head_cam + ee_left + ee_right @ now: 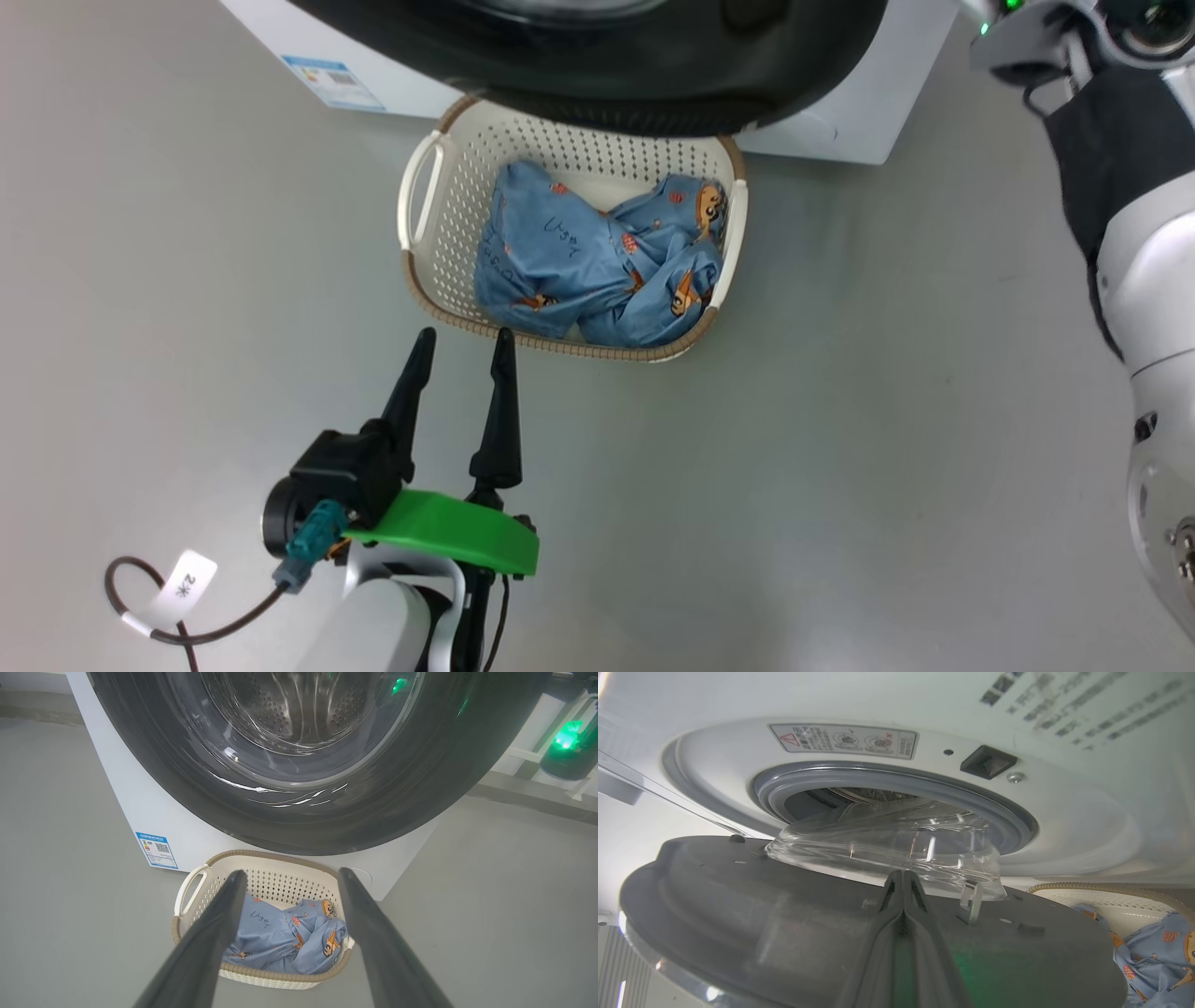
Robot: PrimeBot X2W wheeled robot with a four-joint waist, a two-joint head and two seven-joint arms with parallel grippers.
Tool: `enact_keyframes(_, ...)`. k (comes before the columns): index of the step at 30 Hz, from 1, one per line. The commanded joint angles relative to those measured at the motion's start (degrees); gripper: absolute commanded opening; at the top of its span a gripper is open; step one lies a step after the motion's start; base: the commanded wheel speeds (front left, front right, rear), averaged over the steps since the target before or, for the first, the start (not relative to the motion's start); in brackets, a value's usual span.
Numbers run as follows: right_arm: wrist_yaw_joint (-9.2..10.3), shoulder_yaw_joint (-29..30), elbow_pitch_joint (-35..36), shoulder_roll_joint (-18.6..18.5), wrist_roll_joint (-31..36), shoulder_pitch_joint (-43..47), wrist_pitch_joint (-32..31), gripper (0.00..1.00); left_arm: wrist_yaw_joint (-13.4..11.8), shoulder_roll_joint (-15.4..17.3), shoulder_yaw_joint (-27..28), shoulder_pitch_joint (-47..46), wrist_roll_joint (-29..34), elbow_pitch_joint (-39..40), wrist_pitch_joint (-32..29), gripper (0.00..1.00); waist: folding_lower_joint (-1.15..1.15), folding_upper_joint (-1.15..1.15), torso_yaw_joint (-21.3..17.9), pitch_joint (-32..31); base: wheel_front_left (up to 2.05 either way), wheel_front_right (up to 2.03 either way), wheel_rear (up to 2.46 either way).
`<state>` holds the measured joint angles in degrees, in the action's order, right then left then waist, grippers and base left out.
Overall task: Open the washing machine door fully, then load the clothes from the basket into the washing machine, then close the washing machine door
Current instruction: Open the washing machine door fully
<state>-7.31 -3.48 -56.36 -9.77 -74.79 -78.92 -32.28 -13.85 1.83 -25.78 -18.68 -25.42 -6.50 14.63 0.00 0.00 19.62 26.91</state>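
The washing machine door (597, 75) stands partly open, its black rim hanging over the far end of the basket (420, 187). Light-blue printed clothes (597, 261) lie bunched in the basket. My left gripper (464, 345) is open just short of the basket's near rim, holding nothing. From the left wrist, its fingers (292, 872) frame the clothes (285, 938) below the door (299, 821). My right gripper (902, 875) is shut, its fingers lying against the door's grey inner face (738, 914) beside the clear glass bowl (887, 849). Behind it are the grey gasket (896, 777) and the drum.
The white washing machine (140, 812) carries a blue label (156, 850) at its lower left. Bare grey floor surrounds the basket. My right arm's pale and black forearm (1148, 233) reaches up the right edge of the head view.
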Motion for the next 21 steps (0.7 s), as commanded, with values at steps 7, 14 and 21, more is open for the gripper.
enact_keyframes(7, -0.18, -2.38, 2.88, 4.16, -1.49, 5.60, -2.69, 0.00, 0.45, 1.05, 2.56, 2.52, 1.36, 0.29, 0.37, 1.00, 0.00, 0.00, -0.89, -3.79, 0.00, 0.00, 0.00)
enact_keyframes(14, -0.18, -3.39, 3.99, 5.03, -2.69, 9.73, -4.05, 0.00, 0.76, 1.05, 3.15, 4.02, 2.11, -0.10, 0.37, 1.00, 0.00, 0.00, -1.39, -6.23, 0.00, 0.00, 0.00)
enact_keyframes(21, -0.18, -5.17, 4.72, 5.95, -3.67, 13.66, -5.53, 0.00, 0.99, 1.05, 3.54, 5.43, 2.75, -0.40, 0.37, 1.00, 0.00, 0.00, -1.69, -8.49, 0.00, 0.00, 0.00)
